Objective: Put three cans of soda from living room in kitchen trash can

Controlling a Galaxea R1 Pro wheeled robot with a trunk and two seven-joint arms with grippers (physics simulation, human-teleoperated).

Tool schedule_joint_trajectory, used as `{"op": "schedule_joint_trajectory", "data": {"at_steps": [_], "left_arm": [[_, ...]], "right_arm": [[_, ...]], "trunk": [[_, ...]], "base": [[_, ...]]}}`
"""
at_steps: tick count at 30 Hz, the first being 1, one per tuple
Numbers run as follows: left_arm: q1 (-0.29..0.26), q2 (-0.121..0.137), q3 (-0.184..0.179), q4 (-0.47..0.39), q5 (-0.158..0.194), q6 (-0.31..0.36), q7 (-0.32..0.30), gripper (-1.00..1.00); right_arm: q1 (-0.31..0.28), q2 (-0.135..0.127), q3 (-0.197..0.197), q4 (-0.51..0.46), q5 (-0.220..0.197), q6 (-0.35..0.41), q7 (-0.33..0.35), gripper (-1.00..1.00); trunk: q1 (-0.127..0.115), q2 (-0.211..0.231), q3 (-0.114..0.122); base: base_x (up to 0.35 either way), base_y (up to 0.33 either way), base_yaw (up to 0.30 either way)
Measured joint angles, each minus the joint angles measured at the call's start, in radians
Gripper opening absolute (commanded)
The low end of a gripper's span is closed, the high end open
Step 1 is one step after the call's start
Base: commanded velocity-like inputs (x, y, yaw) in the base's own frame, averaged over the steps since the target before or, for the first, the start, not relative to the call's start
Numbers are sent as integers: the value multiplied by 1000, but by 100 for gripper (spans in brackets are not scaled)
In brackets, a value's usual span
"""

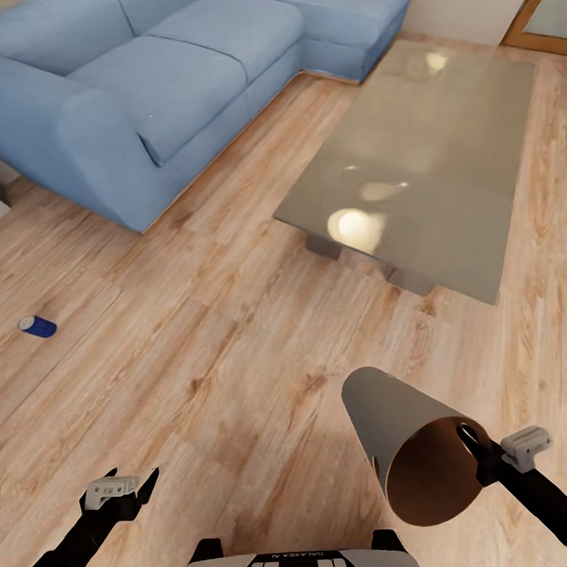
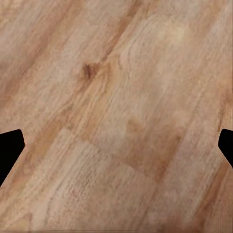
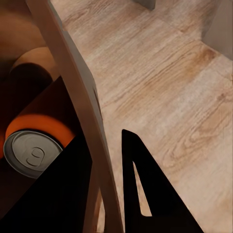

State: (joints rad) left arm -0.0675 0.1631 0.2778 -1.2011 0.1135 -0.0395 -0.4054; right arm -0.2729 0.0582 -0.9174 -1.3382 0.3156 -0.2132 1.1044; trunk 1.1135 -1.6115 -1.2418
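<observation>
Blue soda can (image 1: 38, 326) left on floor; right hand (image 1: 484, 456) grips trash can (image 1: 408, 443), left hand (image 1: 120, 490) released, reach next.

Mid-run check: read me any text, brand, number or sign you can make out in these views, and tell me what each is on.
White lettering on the robot's black trunk top: appears mirrored or upside down and too small to read with certainty.
Blue soda can on the wood floor: no label readable, too small.
Orange soda can inside the trash can: embossed mark on its silver end, not legible as text.
Light grey housings on both grippers: small dark marks, too small to read with certainty.
</observation>
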Motion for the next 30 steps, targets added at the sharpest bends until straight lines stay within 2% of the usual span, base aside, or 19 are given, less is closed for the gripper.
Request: {"op": "schedule_joint_trajectory", "data": {"at_steps": [13,30], "left_arm": [[0,1,-8,40,1,3,-1,100],[0,1,-6,44,3,0,-4,100]], "right_arm": [[0,-2,0,3,-4,1,4,-100],[0,-1,-2,9,-5,-1,16,-100]], "trunk": [[0,0,0],[0,0,0]], "base": [[0,319,-10],[0,320,-22]]}}
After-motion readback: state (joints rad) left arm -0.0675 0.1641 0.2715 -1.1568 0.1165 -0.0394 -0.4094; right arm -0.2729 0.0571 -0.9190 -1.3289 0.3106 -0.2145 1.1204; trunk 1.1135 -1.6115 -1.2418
